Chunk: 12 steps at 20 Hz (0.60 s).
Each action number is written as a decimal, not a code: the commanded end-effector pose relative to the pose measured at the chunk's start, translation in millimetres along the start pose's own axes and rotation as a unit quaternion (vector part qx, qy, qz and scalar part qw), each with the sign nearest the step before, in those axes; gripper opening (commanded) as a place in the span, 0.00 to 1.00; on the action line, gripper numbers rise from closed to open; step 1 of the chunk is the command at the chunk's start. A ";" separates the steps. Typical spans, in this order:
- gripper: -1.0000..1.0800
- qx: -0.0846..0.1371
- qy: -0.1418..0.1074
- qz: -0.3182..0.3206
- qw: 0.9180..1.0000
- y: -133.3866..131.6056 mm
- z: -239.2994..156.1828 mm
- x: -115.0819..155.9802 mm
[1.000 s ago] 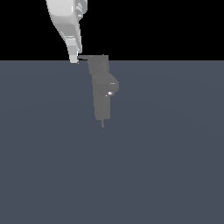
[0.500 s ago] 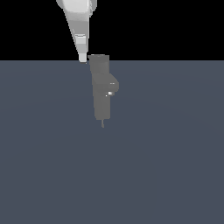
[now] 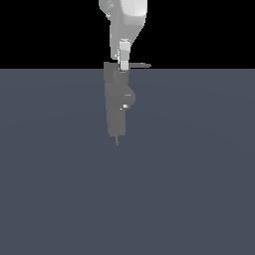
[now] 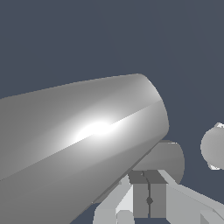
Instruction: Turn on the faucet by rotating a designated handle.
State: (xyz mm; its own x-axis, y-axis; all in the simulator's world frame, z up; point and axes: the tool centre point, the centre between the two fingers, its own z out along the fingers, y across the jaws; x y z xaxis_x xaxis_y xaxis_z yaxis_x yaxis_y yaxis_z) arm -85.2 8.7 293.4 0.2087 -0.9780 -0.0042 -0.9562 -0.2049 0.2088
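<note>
The faucet [image 3: 115, 102] is a matte grey upright block with a rounded bulge and a small white spot on its right side in the exterior view. Its handle [image 3: 141, 65] shows as a thin flat lever jutting from the top toward the exterior view's right. My white gripper [image 3: 123, 67] comes down from above, its tip at the faucet's top where the lever begins. In the wrist view the gripper [image 4: 148, 186] is shut, its fingers pressed together with nothing between them. A large grey cylinder [image 4: 87, 140] fills much of that view just beyond the fingers.
The faucet stands on a flat dark blue-grey floor [image 3: 189, 189], with black background above its far edge. A smaller grey cylinder [image 4: 168, 159] and a rounded grey knob [image 4: 213, 146] show in the wrist view.
My gripper has moved from the exterior view's left of the faucet top to directly over it. The thin lever, earlier a stub on the left, now points right.
</note>
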 end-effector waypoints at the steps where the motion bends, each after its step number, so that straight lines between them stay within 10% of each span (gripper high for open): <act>1: 0.00 0.006 -0.001 0.019 1.000 3.2 -4.6 36.1; 12: 0.00 0.003 0.000 0.008 1.000 -21.1 -1.8 44.5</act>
State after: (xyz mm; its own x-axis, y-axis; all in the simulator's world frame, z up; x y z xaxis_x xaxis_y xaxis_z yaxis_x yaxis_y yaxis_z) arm -60.2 -14.8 294.8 0.2141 -0.9768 -0.0028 -0.9569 -0.2103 0.2004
